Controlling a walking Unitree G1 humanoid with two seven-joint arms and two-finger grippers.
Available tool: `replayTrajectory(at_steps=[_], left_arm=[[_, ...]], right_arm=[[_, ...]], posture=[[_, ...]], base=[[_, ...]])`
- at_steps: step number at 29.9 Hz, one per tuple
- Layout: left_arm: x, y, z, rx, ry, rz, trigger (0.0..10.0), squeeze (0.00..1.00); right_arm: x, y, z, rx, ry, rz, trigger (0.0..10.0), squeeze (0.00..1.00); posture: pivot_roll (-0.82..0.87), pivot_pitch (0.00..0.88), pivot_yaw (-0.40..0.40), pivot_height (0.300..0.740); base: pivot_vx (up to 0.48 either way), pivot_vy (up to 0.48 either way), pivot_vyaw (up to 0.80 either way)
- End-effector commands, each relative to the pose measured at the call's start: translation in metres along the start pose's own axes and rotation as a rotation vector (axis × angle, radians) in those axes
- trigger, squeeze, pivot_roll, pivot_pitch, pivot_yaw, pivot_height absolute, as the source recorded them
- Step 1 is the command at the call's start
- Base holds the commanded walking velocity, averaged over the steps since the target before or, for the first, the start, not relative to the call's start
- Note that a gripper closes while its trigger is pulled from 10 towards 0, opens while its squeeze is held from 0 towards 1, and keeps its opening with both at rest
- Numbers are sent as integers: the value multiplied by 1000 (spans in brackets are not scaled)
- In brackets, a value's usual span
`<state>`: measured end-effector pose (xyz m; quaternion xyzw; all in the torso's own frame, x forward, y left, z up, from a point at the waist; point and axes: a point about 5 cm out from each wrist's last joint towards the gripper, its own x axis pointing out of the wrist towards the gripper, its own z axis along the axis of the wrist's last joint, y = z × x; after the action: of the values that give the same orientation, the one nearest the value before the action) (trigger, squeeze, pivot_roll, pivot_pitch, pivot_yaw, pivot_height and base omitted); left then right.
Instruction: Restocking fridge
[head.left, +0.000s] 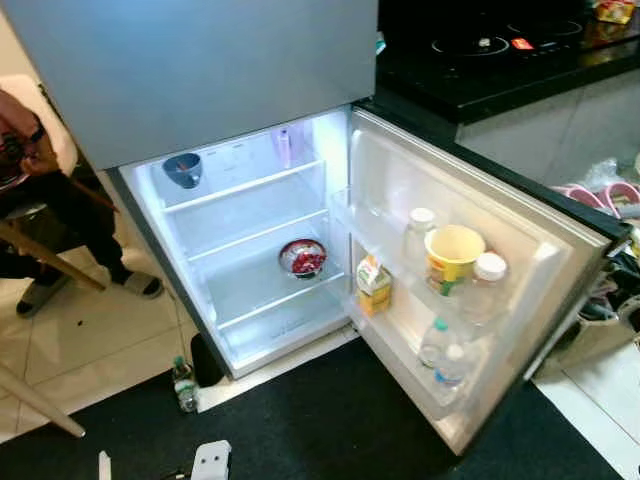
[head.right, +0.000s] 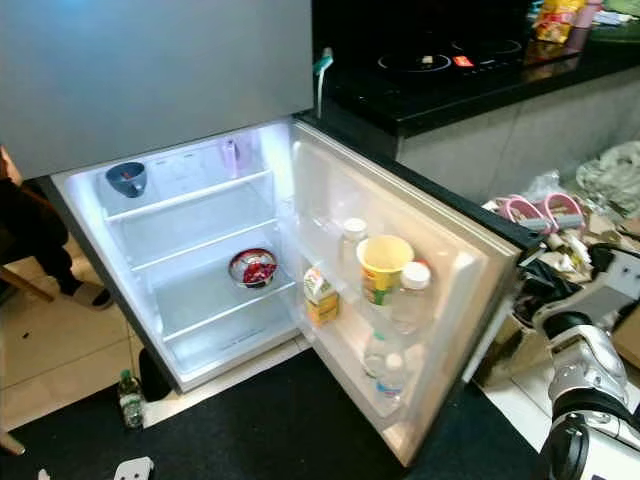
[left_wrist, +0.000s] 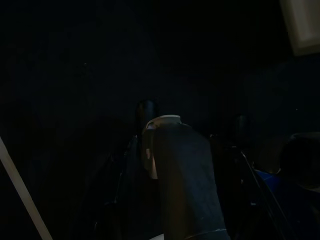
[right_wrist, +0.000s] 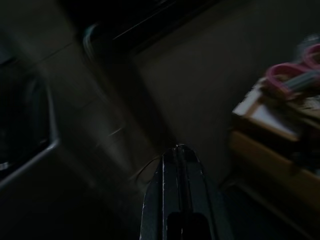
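Claw first: the right claw (right_wrist: 177, 150) has its two black fingers pressed together with nothing between them, pointed through dim, blurred air toward the grey cabinet under the counter. The right arm (head.right: 590, 390) hangs low at the near right, just beyond the open door's outer edge. The left claw (left_wrist: 175, 165) sits in deep shade; one dark finger can be made out, but how far it is open I cannot tell.

The fridge (head.left: 200, 60) stands with its lower compartment lit and its door (head.left: 560, 240) swung wide to the right. On the lowest shelf sits a bowl (head.left: 303, 257) with something red in it; a blue cup (head.left: 183, 169) rests on the top shelf at far left, with a small purple bottle (head.left: 284, 147) at the back. The door racks carry a yellow cup (head.left: 452, 255), clear bottles (head.left: 487, 285) beside it, a carton (head.left: 373, 284) lower down and two capped bottles (head.left: 443, 352) in the bottom rack.

A black mat (head.left: 330, 420) lies open in front of the fridge. A small bottle (head.left: 184, 385) stands on the floor at the fridge's near left corner. A seated person's legs (head.left: 70, 220) are at far left, and a dark surface (head.left: 500, 60) with a cooktop lies beyond the door.
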<state>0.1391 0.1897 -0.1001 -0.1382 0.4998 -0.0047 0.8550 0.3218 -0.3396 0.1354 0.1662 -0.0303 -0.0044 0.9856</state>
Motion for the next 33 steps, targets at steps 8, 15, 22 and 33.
replayTrajectory(at_steps=[8, 15, 22, 33], left_arm=[[-4, 9, -6, 3, 16, 13, 10000, 0], [-7, 15, -7, 1, 18, 10, 10000, 0], [-7, 15, -9, -8, 22, 2, 10000, 0], [-1, -3, -13, -21, 33, -21, 10000, 0]], right_arm=[[9, 47, -35, 4, 175, 381, 10000, 0], [2, 115, -69, 91, 302, 935, 10000, 0], [-4, 135, -81, 164, 335, 1070, 10000, 0], [-23, 91, -125, 17, 535, 573, 10000, 0]], posture=[[-9, 0, 70, 740], [-18, 0, 65, 740], [-20, 0, 61, 740], [-30, 0, 50, 740]], base=[[0, 0, 0], [0, 0, 0], [0, 0, 0], [0, 0, 0]])
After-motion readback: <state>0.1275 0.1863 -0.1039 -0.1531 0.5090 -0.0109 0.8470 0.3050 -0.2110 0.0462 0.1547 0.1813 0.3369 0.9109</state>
